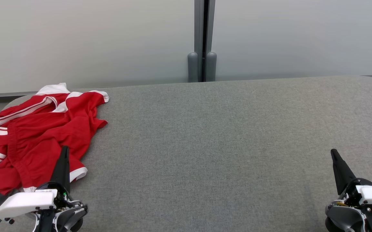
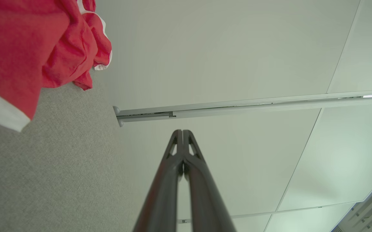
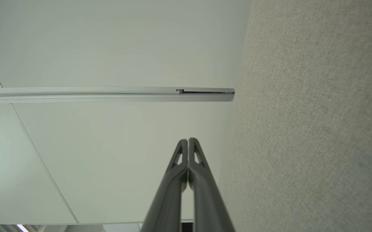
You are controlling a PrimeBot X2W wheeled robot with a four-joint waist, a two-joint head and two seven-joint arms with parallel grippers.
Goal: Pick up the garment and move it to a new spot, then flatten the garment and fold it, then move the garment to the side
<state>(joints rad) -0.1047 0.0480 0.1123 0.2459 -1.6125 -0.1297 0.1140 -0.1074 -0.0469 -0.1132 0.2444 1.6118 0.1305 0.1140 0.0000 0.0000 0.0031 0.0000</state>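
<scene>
Shut-jawed left gripper (image 1: 64, 152) and right gripper (image 1: 334, 153) sit low; crumpled red, white-trimmed sports garment (image 1: 40, 135) lies left, cropped by frame edge.

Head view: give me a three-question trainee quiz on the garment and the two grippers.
1. True or false: the red-and-white garment lies folded flat at the middle of the table.
2. Pick one. The left gripper is: A) open; B) shut on the garment; C) shut, holding nothing.
3. Which is nearer the garment, the left gripper or the right gripper?
Key: 1 false, it lies crumpled at the table's left end. 2 C. 3 the left gripper.
</scene>
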